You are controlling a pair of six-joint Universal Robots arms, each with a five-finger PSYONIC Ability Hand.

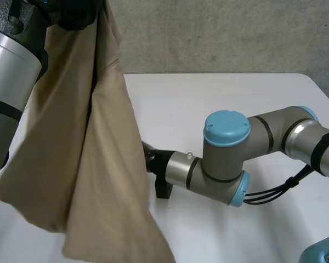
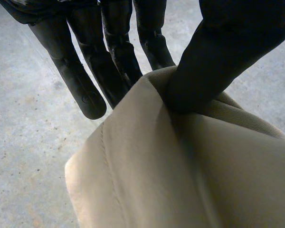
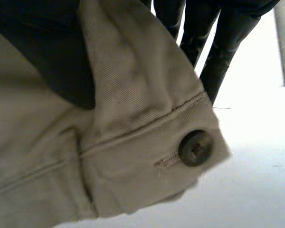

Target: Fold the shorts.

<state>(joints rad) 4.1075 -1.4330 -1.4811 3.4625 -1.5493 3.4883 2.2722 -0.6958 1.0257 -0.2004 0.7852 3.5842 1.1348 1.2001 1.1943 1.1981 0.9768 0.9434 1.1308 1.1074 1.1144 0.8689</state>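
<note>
- Below the left robot hand (image 2: 218, 61), which pinches an edge, tan shorts (image 1: 93, 164) hang in folds over the bench (image 1: 208, 104).
- We see the right robot hand (image 3: 47, 57) pinching the waistband (image 3: 133, 109) beside a button (image 3: 195, 147); its arm (image 1: 225, 159) runs behind the cloth.

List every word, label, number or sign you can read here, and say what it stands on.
No text can be read.
The tan shorts show no label or print.
The dark button on them has a mark at its middle, too blurred to read.
The light-blue cap bears no legible lettering.
</note>
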